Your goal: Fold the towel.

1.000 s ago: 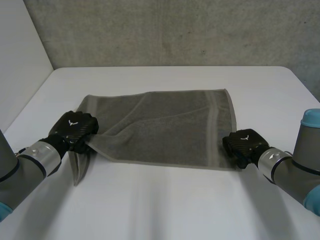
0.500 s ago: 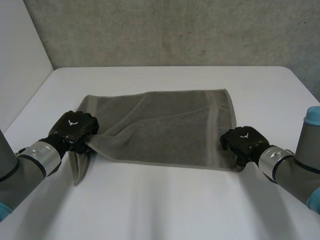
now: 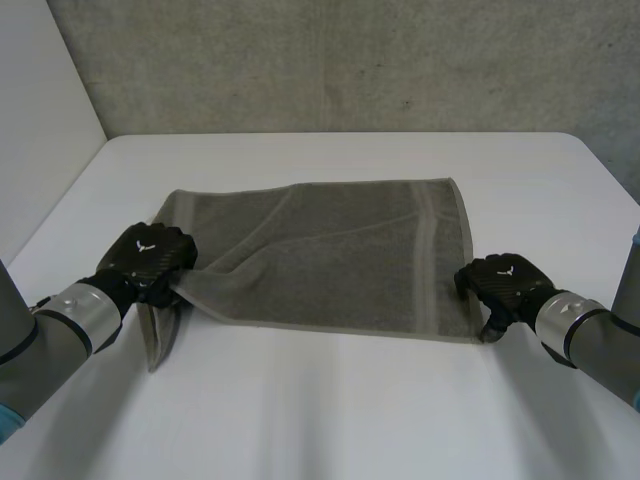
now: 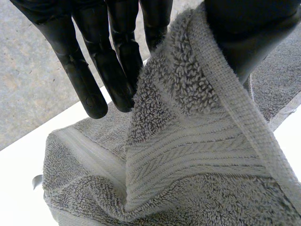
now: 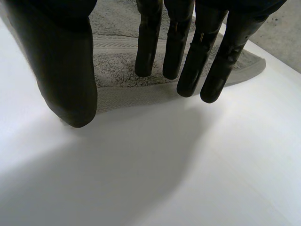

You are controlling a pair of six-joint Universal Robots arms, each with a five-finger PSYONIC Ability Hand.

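while the left hand [image 3: 150,258] still pinches the towel [image 3: 320,245], the right hand [image 3: 503,285] has slid outward, fingers [image 5: 148,42] straight.

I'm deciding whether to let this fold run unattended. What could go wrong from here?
1. The left hand pinches the towel at its near-left corner, while the right hand has straight fingers at the near-right corner, gripping nothing. Lifting now would probably skew the towel.
2. The cloth at the left hand is bunched, so the fold may come out crooked.
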